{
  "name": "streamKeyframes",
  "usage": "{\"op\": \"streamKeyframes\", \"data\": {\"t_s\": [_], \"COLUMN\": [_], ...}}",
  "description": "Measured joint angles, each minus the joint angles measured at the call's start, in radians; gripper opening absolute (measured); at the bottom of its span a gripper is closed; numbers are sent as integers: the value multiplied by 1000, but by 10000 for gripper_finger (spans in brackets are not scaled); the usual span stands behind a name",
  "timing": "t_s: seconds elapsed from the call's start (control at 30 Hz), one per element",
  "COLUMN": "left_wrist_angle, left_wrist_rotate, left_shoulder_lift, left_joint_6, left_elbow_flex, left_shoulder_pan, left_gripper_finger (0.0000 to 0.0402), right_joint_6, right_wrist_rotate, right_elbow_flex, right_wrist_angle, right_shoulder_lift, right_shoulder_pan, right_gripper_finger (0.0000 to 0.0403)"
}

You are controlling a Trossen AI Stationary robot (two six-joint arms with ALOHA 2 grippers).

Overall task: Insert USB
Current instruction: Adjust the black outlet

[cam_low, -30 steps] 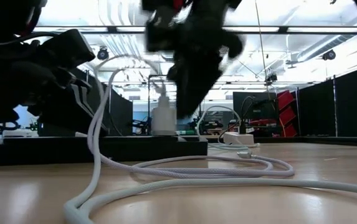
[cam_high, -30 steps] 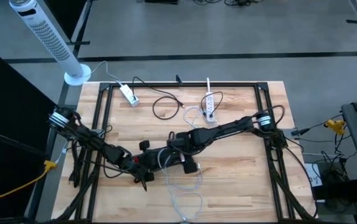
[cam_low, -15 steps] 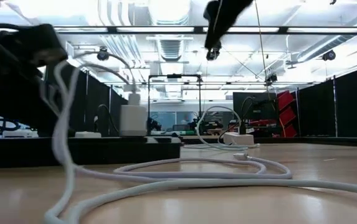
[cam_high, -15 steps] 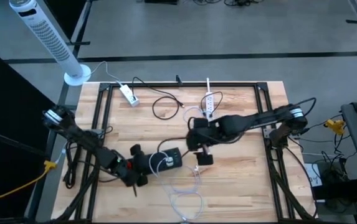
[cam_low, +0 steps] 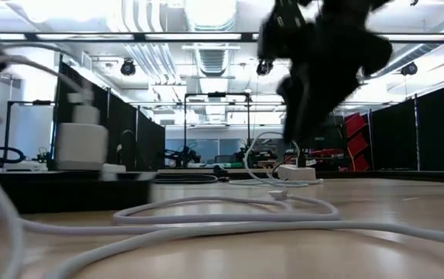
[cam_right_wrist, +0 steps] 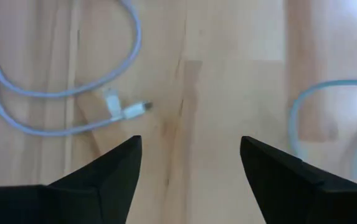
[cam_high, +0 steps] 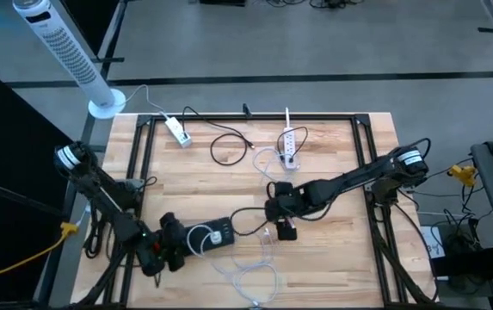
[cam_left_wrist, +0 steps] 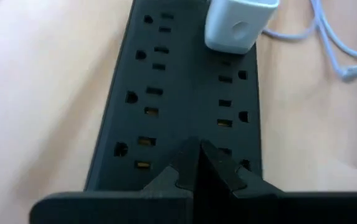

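High view: a black power strip point(cam_high: 213, 236) is seen lying on the wooden table point(cam_high: 332, 263) near its front left, with a white charger point(cam_high: 215, 238) plugged into it and a white cable point(cam_high: 250, 274) looping off toward the front edge. The left gripper point(cam_high: 175, 241) is placed at the strip's left end; the right gripper point(cam_high: 282, 217) is held over mid-table. Two white strips point(cam_high: 177, 130) are counted at the far edge, beside a black cable point(cam_high: 225, 148). A white tower fan point(cam_high: 67, 53) is seen on the grey floor.

Low view: the charger point(cam_low: 77, 139) is seen upright at left, and white cable point(cam_low: 229, 217) coils across the wood. A dark arm point(cam_low: 322, 62) is shown hanging in from above before a bright ceiling.

Left wrist view: the fingers point(cam_left_wrist: 172, 177) are pressed together, nothing between them, over the strip point(cam_left_wrist: 172, 106); the charger point(cam_left_wrist: 237, 25) is seated in a far outlet.

Right wrist view: the fingers point(cam_right_wrist: 97, 177) are spread wide, empty, above bare wood; the USB plug point(cam_right_wrist: 131, 111) is found lying loose on its cable.
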Motion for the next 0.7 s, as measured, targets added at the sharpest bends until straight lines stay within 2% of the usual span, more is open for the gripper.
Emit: {"op": "streamKeyframes", "data": {"t_s": [0.17,0.23,0.43,0.7], "left_wrist_angle": [-17,-41,-135,-155], "left_wrist_rotate": [193,233,255,263], "left_shoulder_lift": [-101,-151,-219,-261], "left_joint_6": [-178,-215,-232,-248], "left_elbow_flex": [-4,-7,-10,-10], "left_shoulder_pan": [-90,-109,-116,-112], "left_gripper_finger": [0,0,0,0], "right_joint_6": [40,48,49,49], "right_wrist_rotate": [-23,-24,-21,-22], "right_elbow_flex": [-98,-116,-115,-102], "right_wrist_angle": [94,86,104,99], "right_shoulder_lift": [3,4,3,-28], "right_shoulder_pan": [18,21,45,72], "right_gripper_finger": [232,226,212,203]}}
